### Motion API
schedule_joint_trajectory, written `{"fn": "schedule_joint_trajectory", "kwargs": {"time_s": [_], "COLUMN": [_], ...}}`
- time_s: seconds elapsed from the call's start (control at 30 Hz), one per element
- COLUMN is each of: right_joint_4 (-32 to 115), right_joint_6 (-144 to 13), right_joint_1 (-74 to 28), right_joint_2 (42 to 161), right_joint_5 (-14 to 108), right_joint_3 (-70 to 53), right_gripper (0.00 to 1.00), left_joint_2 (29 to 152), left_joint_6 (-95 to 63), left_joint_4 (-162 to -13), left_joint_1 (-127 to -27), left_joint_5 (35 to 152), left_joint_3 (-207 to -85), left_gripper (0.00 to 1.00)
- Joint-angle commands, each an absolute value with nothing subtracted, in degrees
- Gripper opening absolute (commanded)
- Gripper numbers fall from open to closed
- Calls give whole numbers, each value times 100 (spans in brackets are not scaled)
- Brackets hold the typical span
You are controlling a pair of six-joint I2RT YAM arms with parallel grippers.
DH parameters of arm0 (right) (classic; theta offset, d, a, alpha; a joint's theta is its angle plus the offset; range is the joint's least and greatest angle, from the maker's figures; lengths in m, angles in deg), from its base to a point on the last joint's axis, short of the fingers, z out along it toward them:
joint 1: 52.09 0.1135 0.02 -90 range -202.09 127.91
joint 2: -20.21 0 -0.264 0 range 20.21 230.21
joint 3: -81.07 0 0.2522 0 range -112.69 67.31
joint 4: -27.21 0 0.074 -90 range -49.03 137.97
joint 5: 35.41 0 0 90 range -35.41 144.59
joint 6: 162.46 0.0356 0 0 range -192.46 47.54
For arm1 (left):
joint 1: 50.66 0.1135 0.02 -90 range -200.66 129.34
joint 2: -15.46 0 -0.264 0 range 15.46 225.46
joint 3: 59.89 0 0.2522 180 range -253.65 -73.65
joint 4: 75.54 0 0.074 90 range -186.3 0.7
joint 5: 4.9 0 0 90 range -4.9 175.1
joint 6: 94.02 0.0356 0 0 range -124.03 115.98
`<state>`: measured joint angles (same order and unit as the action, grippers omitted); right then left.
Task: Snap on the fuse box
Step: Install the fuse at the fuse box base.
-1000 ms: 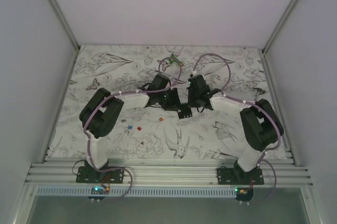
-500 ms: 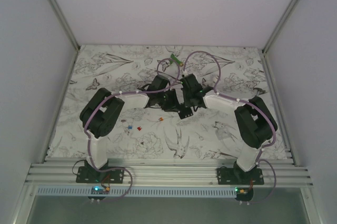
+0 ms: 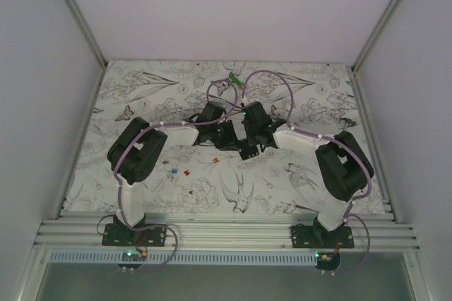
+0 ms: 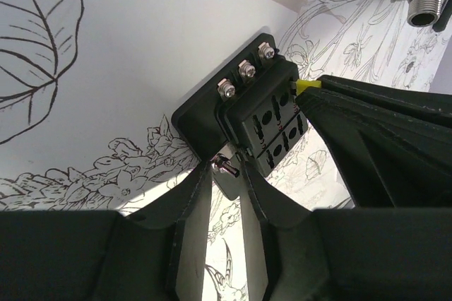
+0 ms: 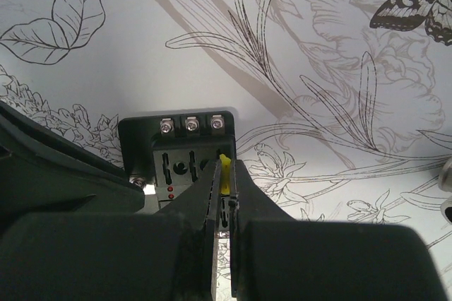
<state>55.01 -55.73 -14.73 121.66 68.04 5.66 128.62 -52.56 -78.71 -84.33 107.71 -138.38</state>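
R claw pinched tight on yellow fuse, fuse tip at slots of fuse box. L claw straddles metal end tab of it, can't tell if clamped. Fuse box flat on floral sheet, mid-table, betw both claws.

Crowded at the fuse box, open table in front

Both grippers stand against the fuse box: the left gripper straddles a metal tab at one corner, and the right gripper, pinching a yellow fuse, hangs over its face. The table in front of the box is bare. Small loose fuses lie near its left, and a green-and-white object lies well behind it.
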Motion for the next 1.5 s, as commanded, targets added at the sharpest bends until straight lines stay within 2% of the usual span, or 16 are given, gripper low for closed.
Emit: {"fn": "schedule_joint_trajectory", "kwargs": {"time_s": [0.0,0.33,0.6,0.93,1.2,1.47], "right_joint_4": [6094,6322,6224,6006,5350,4511], "right_joint_6": [-5867,-6106,-6198,-5489,-4992,-5231], "right_joint_1": [-1356,-1350,-1290,-1247,-1139,-990], "right_joint_2": [12393,12529,12116,12325,12088,11716], "right_joint_5": [6464,6393,6275,6825,7205,7321], "right_joint_3": [867,810,1118,1044,1331,1749], "right_gripper": [0,0,0,0,0,0], "left_joint_2": [13136,13226,13271,13250,13218,13202], "left_joint_6": [-5272,-5367,-5477,-5585,-5658,-5658], "left_joint_4": [-7963,-8049,-8108,-8112,-8113,-8112], "left_joint_1": [-8407,-8319,-8275,-8274,-8343,-8377], "left_joint_5": [10526,10470,10459,10470,10496,10480], "left_joint_3": [-13694,-13702,-13703,-13652,-13648,-13642], "left_gripper": [26,26,25,25,24,24]}}
